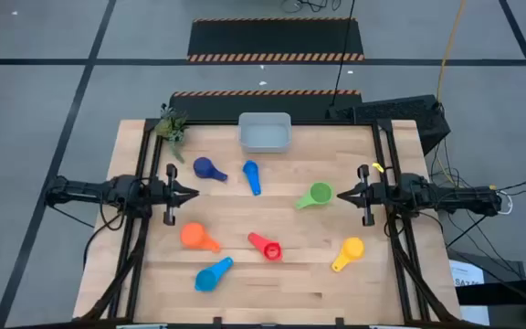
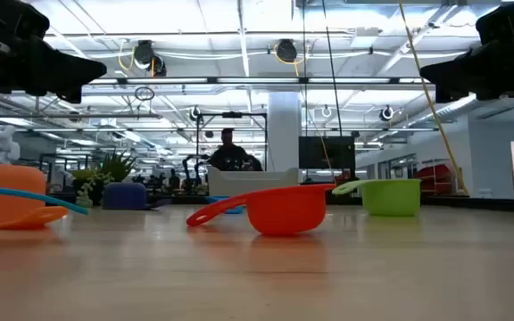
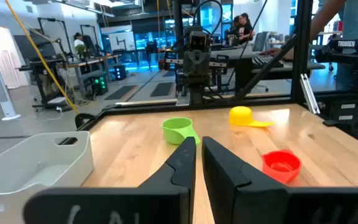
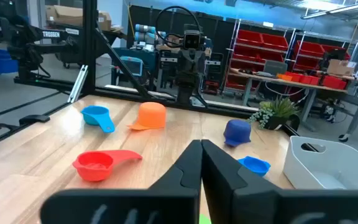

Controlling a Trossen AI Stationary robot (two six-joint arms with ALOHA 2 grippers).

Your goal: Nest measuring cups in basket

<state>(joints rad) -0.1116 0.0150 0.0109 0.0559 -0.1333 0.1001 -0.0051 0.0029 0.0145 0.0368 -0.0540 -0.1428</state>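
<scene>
Basket [image 1: 264,133] sits at the table's far edge, centre, with no cup in it; plant [image 1: 171,126] just left of it.

Cups lie scattered on the table [image 1: 290,279]:
- navy cup [image 1: 207,169], upside down, and blue cup [image 1: 251,176], nearest the basket
- green cup [image 1: 317,196], right of centre
- orange cup [image 1: 195,237], upside down, left
- red cup [image 1: 266,246], centre
- light blue cup [image 1: 212,274], near left
- yellow cup [image 1: 347,252], near right

Left gripper [image 1: 193,193] hovers at the left edge, fingers nearly together, holding nothing. Right gripper [image 1: 341,195] hovers at the right edge, just beside the green cup, fingers closed and empty.
</scene>
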